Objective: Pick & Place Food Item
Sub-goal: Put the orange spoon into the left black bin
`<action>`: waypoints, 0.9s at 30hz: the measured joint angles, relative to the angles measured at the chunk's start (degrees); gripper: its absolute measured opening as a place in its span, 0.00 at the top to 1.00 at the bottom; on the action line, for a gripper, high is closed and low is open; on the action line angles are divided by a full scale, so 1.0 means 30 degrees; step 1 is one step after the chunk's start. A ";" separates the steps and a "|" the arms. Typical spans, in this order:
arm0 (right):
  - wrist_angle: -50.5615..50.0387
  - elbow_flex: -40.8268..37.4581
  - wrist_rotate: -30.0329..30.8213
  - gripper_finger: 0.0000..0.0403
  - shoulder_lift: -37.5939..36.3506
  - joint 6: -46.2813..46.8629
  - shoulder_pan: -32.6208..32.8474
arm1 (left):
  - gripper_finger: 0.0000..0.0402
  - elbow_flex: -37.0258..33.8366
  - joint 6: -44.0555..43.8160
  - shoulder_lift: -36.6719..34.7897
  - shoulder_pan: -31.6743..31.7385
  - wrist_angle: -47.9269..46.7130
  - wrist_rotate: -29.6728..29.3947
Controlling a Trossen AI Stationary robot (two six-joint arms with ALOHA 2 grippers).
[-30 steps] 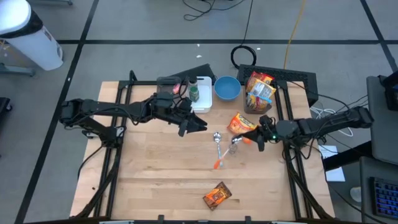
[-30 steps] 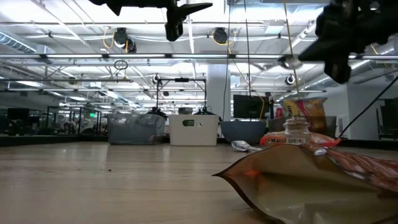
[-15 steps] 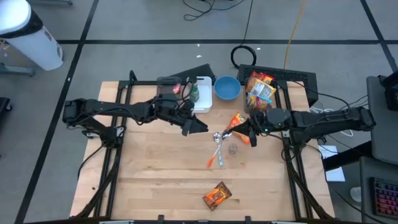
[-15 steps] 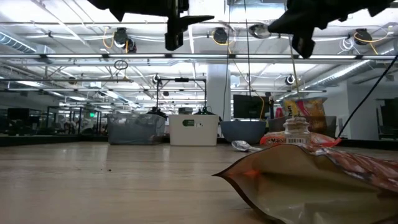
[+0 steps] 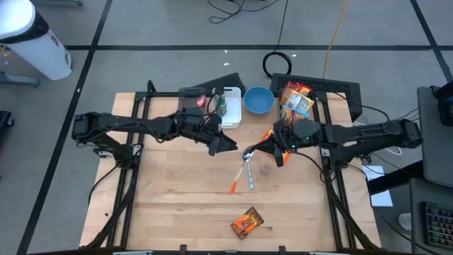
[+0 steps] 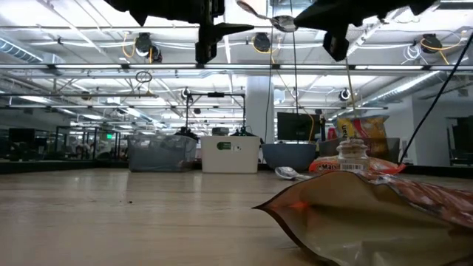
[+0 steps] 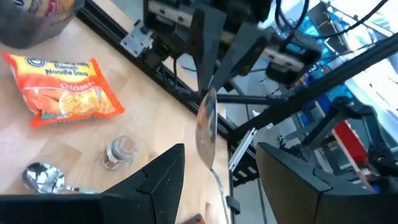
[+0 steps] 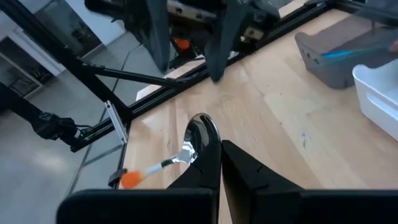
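My right gripper point(image 5: 260, 149) is shut on a metal spoon point(image 5: 239, 171) with an orange handle tip, high above the table's middle. The spoon also shows in the low view point(image 6: 275, 21) and the left wrist view point(image 7: 206, 122). My left gripper point(image 5: 225, 144) is open and empty, just left of the spoon, also high above the table. An orange noodle packet point(image 7: 62, 90) lies flat on the table, mostly hidden under my right arm in the high view. A dark snack packet point(image 5: 248, 223) lies near the table's near edge. My right gripper pinches the spoon at its bowl end point(image 8: 198, 138) between its two fingers, coming level from the table's right. The spoon is lifted clear. Its handle runs away from the fingers toward the near edge, ending in the orange tip point(image 8: 127, 179).
A second spoon point(image 5: 249, 177) and a small glass jar point(image 5: 265, 170) lie on the table below the grippers. A blue bowl point(image 5: 258, 99), a white container point(image 5: 228, 117) and a basket of snack bags point(image 5: 296, 99) stand along the far edge.
My right gripper has gone toward the table's left and up with the spoon, closing in on my left gripper. The spoon stays clear of the table, and its orange tip has swung left with it.
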 joint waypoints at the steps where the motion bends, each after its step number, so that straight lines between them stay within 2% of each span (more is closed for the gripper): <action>1: 0.0042 0.0163 0.0000 1.00 0.0168 -0.0067 -0.0031 | 0.48 0.0000 0.0038 0.0000 0.0000 0.0008 0.0006; 23: 0.0038 0.3542 -0.0662 1.00 0.3496 -0.1195 -0.0879 | 0.49 0.0000 0.0853 0.0000 -0.0153 -0.0794 -0.0475; 27: 0.0052 0.3897 -0.0954 1.00 0.3960 -0.1220 -0.0879 | 0.54 0.0000 0.1174 0.0000 -0.0153 -0.0945 -0.0475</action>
